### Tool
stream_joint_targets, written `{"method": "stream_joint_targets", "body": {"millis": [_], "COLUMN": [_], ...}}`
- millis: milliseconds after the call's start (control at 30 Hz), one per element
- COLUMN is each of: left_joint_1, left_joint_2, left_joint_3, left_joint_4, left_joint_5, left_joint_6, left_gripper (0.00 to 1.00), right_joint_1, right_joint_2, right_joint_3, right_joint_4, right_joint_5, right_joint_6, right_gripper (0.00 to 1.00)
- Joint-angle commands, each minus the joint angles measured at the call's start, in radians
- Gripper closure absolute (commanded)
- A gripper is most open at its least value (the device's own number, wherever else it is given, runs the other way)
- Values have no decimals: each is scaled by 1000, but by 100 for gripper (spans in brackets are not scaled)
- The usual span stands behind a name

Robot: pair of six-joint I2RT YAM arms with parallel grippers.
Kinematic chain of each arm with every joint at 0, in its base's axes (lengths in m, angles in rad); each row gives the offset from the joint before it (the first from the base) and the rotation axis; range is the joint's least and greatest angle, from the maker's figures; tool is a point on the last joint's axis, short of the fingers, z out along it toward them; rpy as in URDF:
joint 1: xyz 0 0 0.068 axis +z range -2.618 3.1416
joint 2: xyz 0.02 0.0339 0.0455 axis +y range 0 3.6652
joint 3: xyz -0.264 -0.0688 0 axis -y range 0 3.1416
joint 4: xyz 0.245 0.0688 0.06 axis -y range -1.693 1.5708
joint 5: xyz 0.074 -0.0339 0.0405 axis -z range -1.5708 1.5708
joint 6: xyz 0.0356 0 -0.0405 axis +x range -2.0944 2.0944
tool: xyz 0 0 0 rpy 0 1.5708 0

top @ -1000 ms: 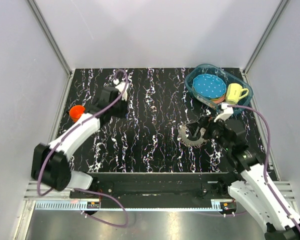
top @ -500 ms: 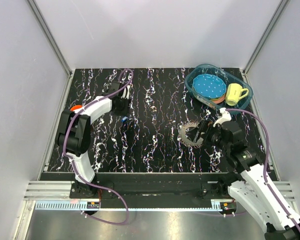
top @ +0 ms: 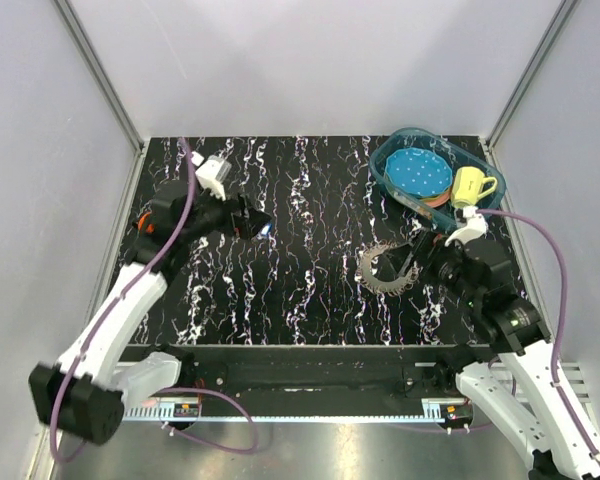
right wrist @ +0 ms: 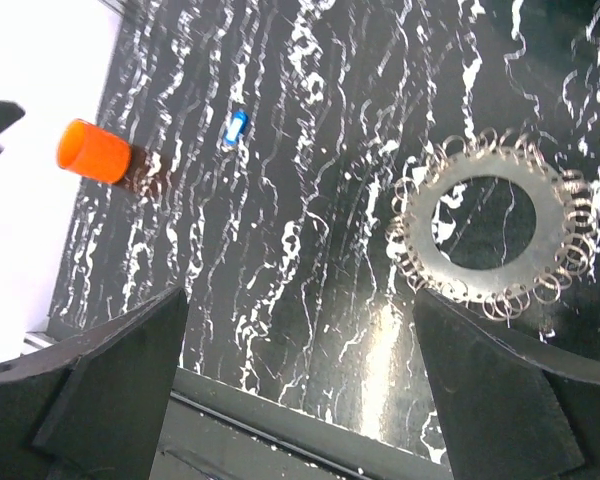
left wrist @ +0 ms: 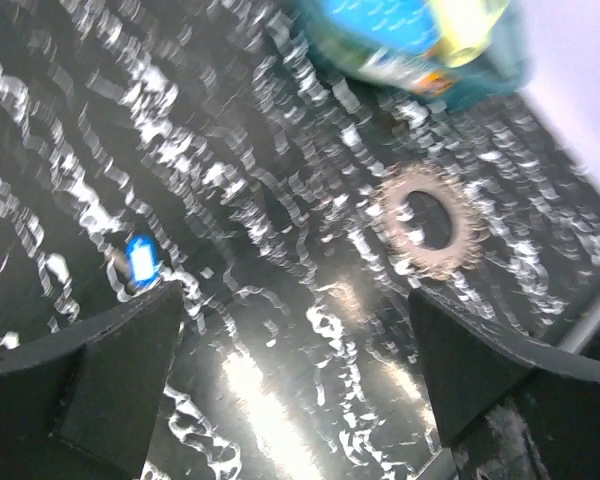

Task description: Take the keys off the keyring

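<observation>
A flat grey metal keyring with small wire loops around its rim lies on the right half of the black tabletop veined with white (top: 310,300). The right gripper (top: 408,262) sits over the ring's right side and hides part of it. Behind them stands a translucent blue oval basin (top: 462,150) holding a blue dotted plate (top: 418,172) and a yellow mug (top: 470,185) (handle pointing right). Well to the left, the left gripper (top: 256,222) is just beside a tiny blue-headed piece (top: 267,232). A small orange cup (top: 143,222) shows partly behind that arm.
</observation>
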Motion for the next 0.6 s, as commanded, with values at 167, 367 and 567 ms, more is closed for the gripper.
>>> {"method": "stream_joint_targets", "body": {"millis": [167, 367, 567], "left_joint_1": [-1, -1, -1], "left_joint_2": [-445, -577, -615], "left_joint_3": [-280, -320, -310], "left_joint_4": [317, 275, 212], "left_joint_5": [256, 296, 272], "left_joint_6": [-151, -191, -145], "left_gripper": [1, 1, 1], "right_joint_1": [-3, -3, -3], "right_joint_2": [-48, -117, -148], "right_joint_3": [146, 111, 92], "right_joint_4": [69, 143, 137], "right_joint_5": [-85, -106, -86], "right_joint_6": [-38, 5, 5], "right_gripper": [0, 0, 0]}}
